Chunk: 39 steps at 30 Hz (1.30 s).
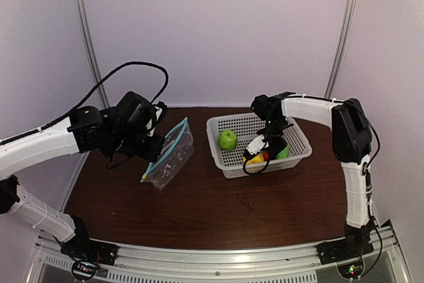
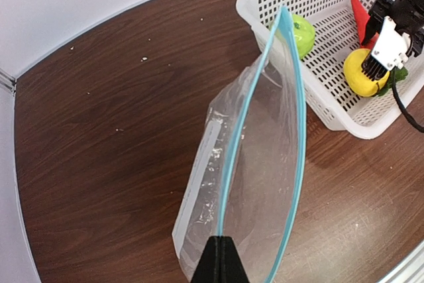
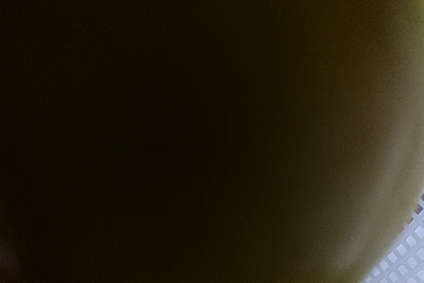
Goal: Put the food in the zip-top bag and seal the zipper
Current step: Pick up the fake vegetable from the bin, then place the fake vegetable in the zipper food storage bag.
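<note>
The left tool point(image 2: 218, 248) is closed, its two black fingers pinched together on one edge of the zip-top bag point(image 2: 258, 183), which it holds up off the bench point(image 2: 99, 130) with the mouth turned toward the basket. The teal zipper point(image 2: 301, 130) is unsealed: its two strips stand apart in a long loop, so the mouth gapes. Nothing can be seen inside the clear plastic, and a white label point(image 2: 199, 180) runs along one side. The right tool point(image 2: 379, 64) is down inside the white perforated basket point(image 2: 331, 107), its white camera housing against the yellow lemon point(image 2: 358, 79) and its black fingers by the red carrot; whether they grip it or only touch it I cannot tell. The right wrist camera sees little but a dark yellowish surface pressed close, with a corner of basket mesh at the lower right. The green apple point(image 2: 303, 34) lies at the basket's end nearer the bag. The red carrot point(image 2: 360, 14) lies just beyond the lemon, and a small green vegetable point(image 1: 283, 153) sits just beside the tool, on the side away from the bag. The basket stands on the bench, close by the bag's mouth.
</note>
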Each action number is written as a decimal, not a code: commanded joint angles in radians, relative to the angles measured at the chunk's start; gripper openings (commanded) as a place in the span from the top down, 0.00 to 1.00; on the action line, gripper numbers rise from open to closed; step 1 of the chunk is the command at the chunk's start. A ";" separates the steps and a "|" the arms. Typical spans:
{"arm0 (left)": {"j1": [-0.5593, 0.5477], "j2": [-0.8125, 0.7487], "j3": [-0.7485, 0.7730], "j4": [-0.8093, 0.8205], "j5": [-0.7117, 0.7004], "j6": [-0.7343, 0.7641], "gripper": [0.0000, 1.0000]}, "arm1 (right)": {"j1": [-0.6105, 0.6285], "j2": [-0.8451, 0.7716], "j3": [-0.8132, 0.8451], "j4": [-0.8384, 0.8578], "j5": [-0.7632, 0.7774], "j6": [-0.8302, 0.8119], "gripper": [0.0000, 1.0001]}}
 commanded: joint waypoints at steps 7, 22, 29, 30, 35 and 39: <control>0.007 0.027 0.032 0.026 0.006 -0.011 1.00 | -0.011 -0.093 0.081 -0.050 -0.036 0.054 0.86; 0.011 0.155 0.087 0.113 0.014 -0.082 1.00 | -0.101 -0.450 0.051 0.122 -0.588 0.628 1.00; 0.011 0.223 0.081 0.323 0.090 -0.178 1.00 | -0.101 -0.684 -0.343 1.046 -0.763 1.705 1.00; 0.011 0.227 0.077 0.352 0.101 -0.196 1.00 | -0.101 -0.665 -0.320 1.057 -0.785 1.795 1.00; 0.011 0.240 0.054 0.491 0.123 -0.297 1.00 | -0.090 -0.612 -0.379 1.503 -0.799 2.355 1.00; 0.012 0.245 0.061 0.554 0.128 -0.345 1.00 | -0.020 -0.572 -0.362 1.630 -0.753 2.443 1.00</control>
